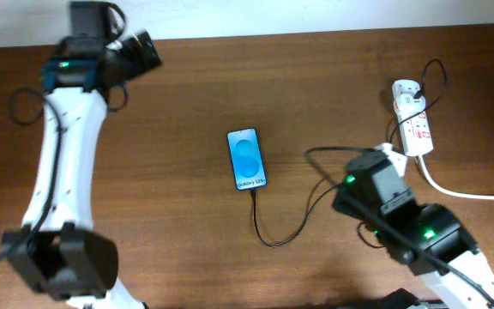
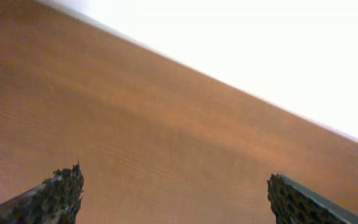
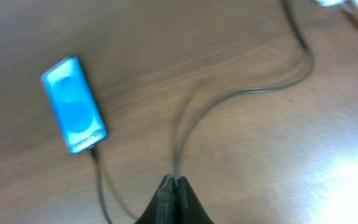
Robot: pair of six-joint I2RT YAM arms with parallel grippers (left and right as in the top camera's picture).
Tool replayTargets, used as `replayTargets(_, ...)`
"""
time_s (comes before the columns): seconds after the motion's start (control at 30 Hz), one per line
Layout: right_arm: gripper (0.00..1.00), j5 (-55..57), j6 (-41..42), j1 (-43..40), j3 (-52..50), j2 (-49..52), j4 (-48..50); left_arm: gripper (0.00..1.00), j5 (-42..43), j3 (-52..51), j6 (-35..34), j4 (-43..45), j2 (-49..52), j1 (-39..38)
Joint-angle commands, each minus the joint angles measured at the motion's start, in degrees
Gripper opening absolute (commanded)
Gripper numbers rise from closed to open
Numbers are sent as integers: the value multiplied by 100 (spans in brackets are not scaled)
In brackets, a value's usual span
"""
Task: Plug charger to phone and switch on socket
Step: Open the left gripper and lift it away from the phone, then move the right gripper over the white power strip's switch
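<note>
The phone [image 1: 247, 160] lies face up mid-table with its blue screen lit; it also shows in the right wrist view [image 3: 73, 113]. The thin black charger cable [image 1: 281, 236] meets the phone's near end and loops right toward the white socket strip [image 1: 412, 120] at the far right. In the right wrist view the cable [image 3: 247, 93] curves across the wood just past my right gripper [image 3: 174, 182], whose fingers are pressed together with nothing seen between them. My left gripper [image 2: 173, 186] is open and empty over bare wood at the far left back [image 1: 144, 51].
A thick white cord [image 1: 461, 193] runs from the socket strip off the right edge. My right arm [image 1: 376, 184] hangs over the table between phone and socket. The table's back edge meets a white wall [image 1: 316, 13].
</note>
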Motion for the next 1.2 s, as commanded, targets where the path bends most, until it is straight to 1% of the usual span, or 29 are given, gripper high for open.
replayTargets(0.0, 4, -210, 81, -868, 229, -17, -376, 99, -448, 96, 94, 378, -669, 17)
replayTargets(0.1, 4, -474, 55, -1908, 376, 9, -634, 99, -911, 96, 140, 516, -1019, 20)
replayTargets(0.17, 4, -634, -66, -2358, 511, 98, -719, 99, -942, 96, 284, 514, -1174, 17)
replayTargets(0.2, 4, -632, -254, -2559, 656, 186, -765, 100, -944, 96, 411, 511, -1272, 17)
replayTargets(0.27, 4, -629, -341, -2815, 1019, 393, -896, 99, -944, 96, 538, 516, -1432, 17)
replayTargets(0.33, 4, -540, -601, -3139, 1661, 857, -994, 99, -944, 96, 765, 514, -1692, 17)
replayTargets(0.4, 4, -501, -664, -3438, 2214, 1377, -1106, 99, -946, 96, 966, 538, -1917, 17)
replayTargets(0.57, 4, -509, -726, -4116, 3370, 2949, -1126, 99, -946, 96, 1895, 509, -2376, 17)
replayTargets(0.67, 4, -1067, -728, -4564, 3976, 3862, -1121, 99, -949, 96, 2420, 420, -2441, 20)
replayTargets(0.73, 4, -1322, -728, -4782, 4328, 4380, -1119, 99, -946, 94, 2715, 420, -2437, 20)
replayTargets(0.77, 5, -1318, -730, -4854, 4441, 4597, -1097, 99, -946, 94, 2752, 422, -2437, 17)
replayTargets(0.83, 9, -1322, -728, -4907, 4492, 4896, -1054, 99, -946, 94, 2752, 420, -2437, 20)
replayTargets(0.87, 9, -1338, -728, -4894, 4483, 4981, -1064, 99, -946, 94, 2750, 420, -2437, 20)
replayTargets(0.9, 16, -1325, -728, -4896, 4463, 4996, -1078, 99, -946, 94, 2752, 420, -2437, 20)
replayTargets(0.93, 16, -1276, -719, -4896, 4422, 4996, -1062, 100, -946, 94, 2750, 420, -2437, 17)
replayTargets(1.03, 4, -1314, -697, -4896, 4406, 5010, -695, 99, -940, 94, 2747, 382, -2437, 17)
replayTargets(1.17, 4, -1388, -267, -4896, 4406, 5274, -435, 99, -835, 94, 2750, 332, -2448, 2)
